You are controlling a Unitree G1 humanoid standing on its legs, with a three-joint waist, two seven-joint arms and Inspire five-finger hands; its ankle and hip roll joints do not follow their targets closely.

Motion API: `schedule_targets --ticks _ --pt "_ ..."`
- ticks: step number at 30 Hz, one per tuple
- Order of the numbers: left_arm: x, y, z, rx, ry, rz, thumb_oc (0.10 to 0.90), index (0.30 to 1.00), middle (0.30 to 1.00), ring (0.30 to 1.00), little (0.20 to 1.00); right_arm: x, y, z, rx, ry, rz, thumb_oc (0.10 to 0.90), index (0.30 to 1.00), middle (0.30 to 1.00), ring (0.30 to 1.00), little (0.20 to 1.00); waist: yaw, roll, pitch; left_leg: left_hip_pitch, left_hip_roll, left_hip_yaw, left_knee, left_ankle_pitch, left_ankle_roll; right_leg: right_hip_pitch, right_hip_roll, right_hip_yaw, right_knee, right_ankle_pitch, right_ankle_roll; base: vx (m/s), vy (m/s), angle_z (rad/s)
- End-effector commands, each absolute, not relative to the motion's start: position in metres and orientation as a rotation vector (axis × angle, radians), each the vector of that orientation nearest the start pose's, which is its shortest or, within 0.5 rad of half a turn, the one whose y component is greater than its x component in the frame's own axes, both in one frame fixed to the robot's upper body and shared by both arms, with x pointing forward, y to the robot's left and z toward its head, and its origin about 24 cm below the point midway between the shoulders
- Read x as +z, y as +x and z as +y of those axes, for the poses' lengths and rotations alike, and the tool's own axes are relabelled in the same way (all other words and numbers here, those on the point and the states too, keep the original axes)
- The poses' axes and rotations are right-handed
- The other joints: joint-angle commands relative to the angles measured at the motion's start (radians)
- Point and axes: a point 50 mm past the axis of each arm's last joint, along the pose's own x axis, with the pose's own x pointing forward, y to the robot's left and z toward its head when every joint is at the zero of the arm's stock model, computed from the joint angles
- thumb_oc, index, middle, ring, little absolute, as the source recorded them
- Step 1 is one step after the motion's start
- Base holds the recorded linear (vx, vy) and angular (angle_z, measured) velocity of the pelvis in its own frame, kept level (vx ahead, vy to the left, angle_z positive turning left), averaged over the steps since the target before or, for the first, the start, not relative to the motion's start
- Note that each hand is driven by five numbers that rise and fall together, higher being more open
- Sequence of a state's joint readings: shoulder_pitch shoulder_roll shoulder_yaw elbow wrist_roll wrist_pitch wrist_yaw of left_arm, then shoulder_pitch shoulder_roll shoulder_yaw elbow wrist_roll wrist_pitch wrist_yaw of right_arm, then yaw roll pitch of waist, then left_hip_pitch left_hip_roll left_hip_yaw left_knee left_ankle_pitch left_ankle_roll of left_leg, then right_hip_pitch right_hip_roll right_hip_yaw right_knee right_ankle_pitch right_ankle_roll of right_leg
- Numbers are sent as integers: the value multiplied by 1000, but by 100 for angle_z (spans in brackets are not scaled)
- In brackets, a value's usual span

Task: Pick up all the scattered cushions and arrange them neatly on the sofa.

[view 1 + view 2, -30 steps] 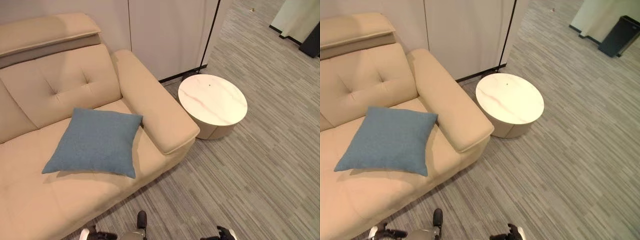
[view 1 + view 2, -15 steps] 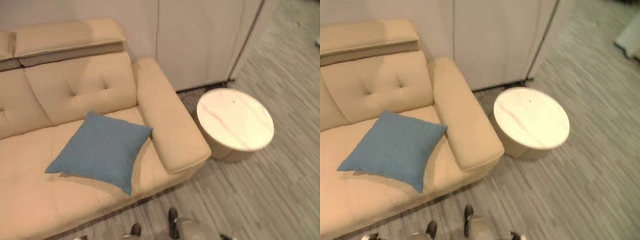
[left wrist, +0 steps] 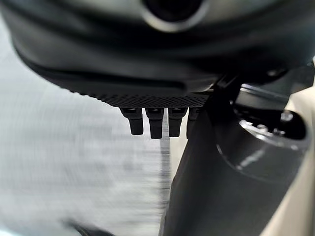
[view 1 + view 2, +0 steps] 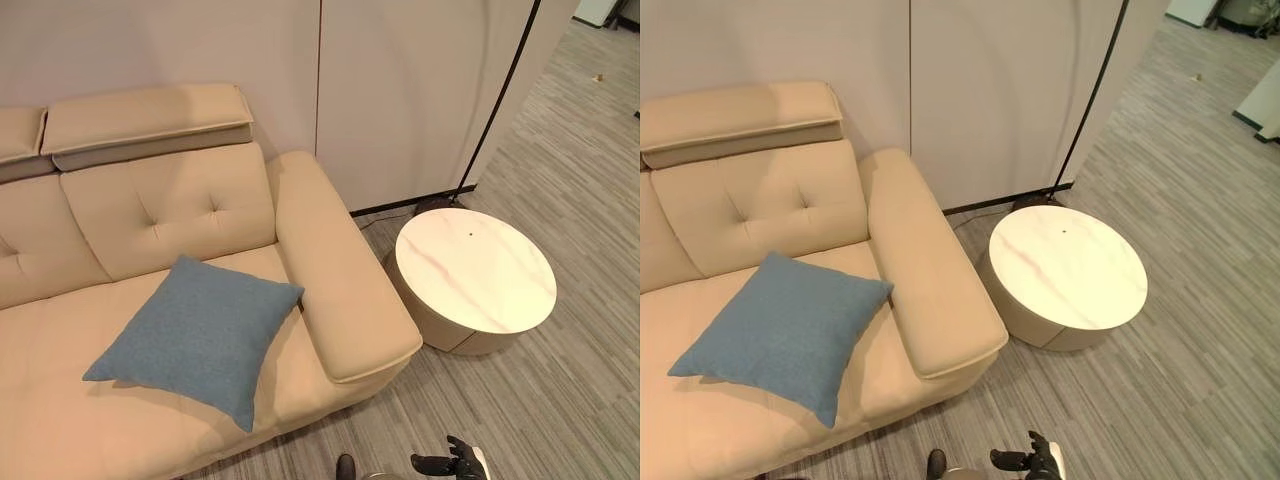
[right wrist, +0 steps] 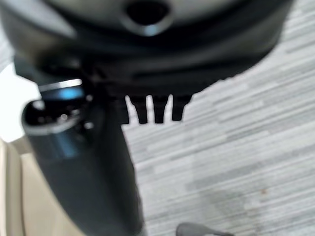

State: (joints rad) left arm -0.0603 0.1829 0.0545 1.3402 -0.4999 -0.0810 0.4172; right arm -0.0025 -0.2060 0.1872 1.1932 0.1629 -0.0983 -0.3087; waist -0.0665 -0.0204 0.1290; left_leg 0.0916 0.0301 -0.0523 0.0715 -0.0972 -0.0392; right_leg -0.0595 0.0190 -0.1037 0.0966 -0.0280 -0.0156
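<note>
a beige sofa (image 4: 150,215) fills the scene from nine o'clock to the centre, its tufted back and raised headrest toward eleven o'clock and a broad padded armrest (image 4: 340,270) running down its right end. one blue cushion (image 4: 195,335) lies flat on the seat, turned like a diamond, with one corner touching the base of the armrest; it is on the sofa but not squared against the backrest. to the right of the armrest, around three o'clock, a round table (image 4: 475,270) with a pale marbled top stands on the striped grey carpet (image 4: 560,400), close beside the sofa but apart from it. no other cushions can be seen on the carpet here. at five o'clock, low at the frame edge, the right hand (image 4: 450,465) hangs with its fingers loosely spread and holding nothing. the left hand (image 3: 157,120) appears in its own wrist view, fingers straight, side by side and empty above the carpet. judging from this, the blue cushion seems the only piece within reach to tidy. the risks ahead: other scattered cushions may lie outside this view and be missed, and the table sits close enough to catch an arm swinging toward the armrest.
</note>
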Motion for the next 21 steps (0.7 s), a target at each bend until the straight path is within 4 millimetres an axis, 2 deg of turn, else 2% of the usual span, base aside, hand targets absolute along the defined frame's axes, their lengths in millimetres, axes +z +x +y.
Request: schedule_targets --ticks 1,2,3,4,5,6,7,8,9,11,13,17,20,21 --pt "-139 125 267 985 -244 931 800 900 900 900 900 -149 113 -240 -322 -385 1027 800 900 900 900 900 1 -46 78 -231 -67 68 402 193 -63 56 -28 27 -18 2 27 -173 -132 10" --pt "-135 136 268 993 -286 886 800 900 900 900 900 -149 114 -242 -311 -407 1034 800 900 900 900 900 5 -55 89 -281 -58 80 481 199 -56 60 -29 34 -21 5 17 -100 -100 -11" --pt "-129 148 269 1020 -344 823 800 900 900 900 900 -148 114 -246 -296 -446 1047 800 900 900 900 900 11 -63 93 -307 -47 103 514 167 -31 66 -30 42 -33 6 14 28 7 -38" --pt "-118 167 265 1061 -500 684 800 900 900 900 900 -149 104 -255 -258 -543 1092 800 900 900 900 900 14 -64 88 -297 26 113 421 120 -15 85 -39 59 -53 3 29 98 92 -60" --pt "-112 174 262 1055 -554 620 800 900 900 900 900 -149 100 -259 -253 -570 1107 800 900 900 900 900 13 -62 83 -260 59 116 336 101 -9 89 -48 63 -60 3 40 99 106 -60" --pt "-112 174 262 1055 -554 620 800 900 900 900 900 -149 100 -259 -252 -570 1108 800 900 900 900 900 13 -65 81 -258 56 118 327 108 -9 87 -51 64 -61 5 41 89 118 -47" --pt "-106 179 259 1055 -621 553 800 900 900 900 900 -148 96 -266 -271 -578 1122 800 900 900 900 900 13 -56 75 -223 86 104 219 102 -9 89 -52 72 -65 0 52 97 147 -28" --pt "-102 182 254 1046 -669 514 800 900 900 900 900 -146 93 -273 -293 -595 1138 800 900 900 900 900 16 -47 70 -223 113 67 119 135 -16 91 -54 80 -61 -11 63 151 202 -16" --pt "-96 187 250 1038 -760 448 800 900 900 900 900 -145 94 -276 -310 -580 1128 800 900 900 900 900 13 -31 57 -177 133 51 20 137 -19 91 -51 92 -62 -21 67 160 194 -12" --pt "-100 183 246 1036 -816 461 800 900 900 900 900 -145 84 -283 -336 -570 1161 800 900 900 900 900 -4 -1 30 -130 135 27 -79 158 -35 89 -52 98 -60 -28 77 174 225 -23" --pt "-98 190 244 1015 -849 451 800 900 900 900 900 -145 82 -285 -360 -547 1174 800 900 900 900 900 -21 12 16 -86 125 42 -150 174 -47 89 -67 94 -66 -21 88 149 286 -30" --pt "-89 207 259 1045 -867 413 800 900 900 900 900 -148 77 -280 -358 -507 1192 800 900 900 900 900 -38 1 14 -80 91 76 -159 139 -41 73 -104 115 -91 6 117 48 207 -16" --pt "-84 216 265 1050 -863 399 800 900 900 900 900 -150 77 -276 -334 -506 1194 800 900 900 900 900 -42 -5 20 -98 80 92 -159 131 -36 47 -116 122 -98 16 126 -54 142 -14" --pt "-76 226 269 1045 -861 370 800 900 900 900 900 -149 80 -276 -324 -520 1182 800 900 900 900 900 -49 -9 37 -116 73 97 -159 126 -30 17 -123 131 -101 29 134 -108 133 -12"
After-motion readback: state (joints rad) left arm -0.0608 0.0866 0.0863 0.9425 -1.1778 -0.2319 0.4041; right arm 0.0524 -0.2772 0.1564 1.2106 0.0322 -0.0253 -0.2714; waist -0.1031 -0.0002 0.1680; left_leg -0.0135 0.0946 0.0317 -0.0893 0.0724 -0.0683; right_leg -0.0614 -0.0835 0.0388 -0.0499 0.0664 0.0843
